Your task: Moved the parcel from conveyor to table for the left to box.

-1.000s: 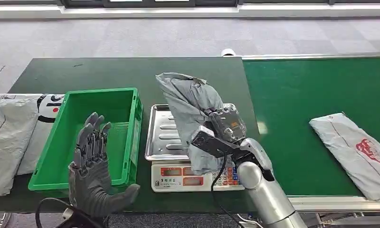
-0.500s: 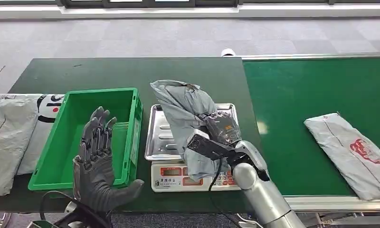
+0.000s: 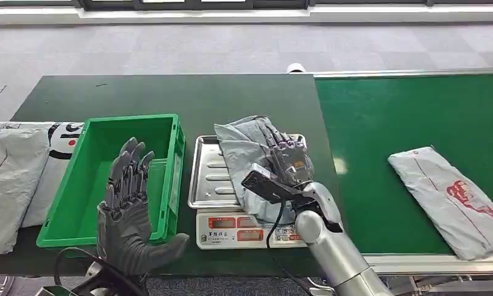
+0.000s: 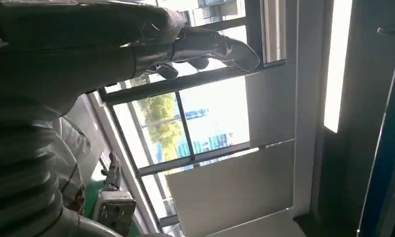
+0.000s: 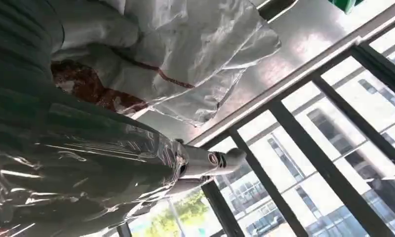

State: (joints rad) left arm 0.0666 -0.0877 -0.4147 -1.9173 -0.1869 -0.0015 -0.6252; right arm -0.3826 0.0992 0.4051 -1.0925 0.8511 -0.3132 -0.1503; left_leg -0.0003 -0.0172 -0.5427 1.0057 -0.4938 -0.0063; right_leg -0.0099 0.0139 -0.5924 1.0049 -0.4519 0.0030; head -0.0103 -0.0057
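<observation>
Grey and crinkly, the parcel (image 3: 250, 157) lies on the scale's metal tray (image 3: 208, 179) on the desk (image 3: 139, 92), the right hand (image 3: 287, 157) open on top, while at nine o'clock the left hand (image 3: 128, 203) hangs wide and holds nothing.

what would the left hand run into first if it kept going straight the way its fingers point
Probably nothing close by, not even the green crate. The left hand is open, fingers pointing mostly up and somewhat forward. It seems raised above the rim, so it might pass over the crate; depth is unclear.
</observation>
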